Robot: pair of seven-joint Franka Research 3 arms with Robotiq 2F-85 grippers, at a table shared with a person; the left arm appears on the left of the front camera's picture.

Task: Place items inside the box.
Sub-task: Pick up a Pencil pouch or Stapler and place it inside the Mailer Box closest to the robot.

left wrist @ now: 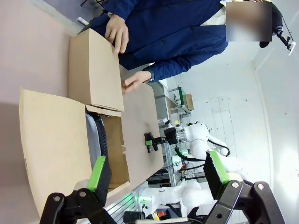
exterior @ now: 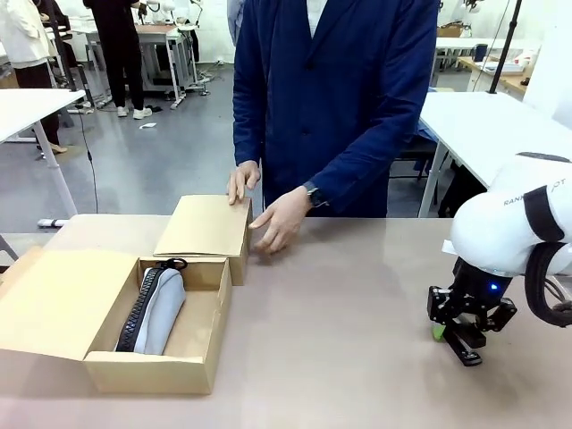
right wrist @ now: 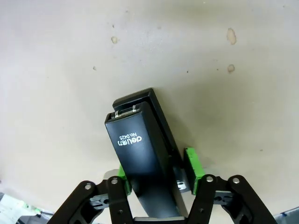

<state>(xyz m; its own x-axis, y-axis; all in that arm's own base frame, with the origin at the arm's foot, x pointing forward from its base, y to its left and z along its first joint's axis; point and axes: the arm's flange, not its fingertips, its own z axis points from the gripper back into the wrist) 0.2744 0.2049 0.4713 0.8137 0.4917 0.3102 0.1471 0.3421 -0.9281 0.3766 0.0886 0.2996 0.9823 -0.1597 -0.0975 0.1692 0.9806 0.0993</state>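
Observation:
My right gripper [exterior: 454, 332] is low over the table at the right, shut on a black stapler [right wrist: 140, 144]; the green pads [right wrist: 192, 169] press its sides near the back end, and it lies flat on the table. The brown cardboard box [exterior: 54, 308] sits at the left with its lid open, and a grey pencil case [exterior: 161, 308] with a black zip lies inside. The lid of a smaller box behind this one is down, with one of the person's hands [exterior: 279, 219] at its far right corner and the other by its right side. My left gripper [left wrist: 156, 172] hangs open high up, off to the side of the box [left wrist: 56, 140], and holds nothing.
The person in a blue coat [exterior: 331, 98] stands at the far edge of the table. Bare tabletop [exterior: 340, 331] stretches between the box and my right gripper. The open flap [exterior: 63, 299] spreads out to the left of the box.

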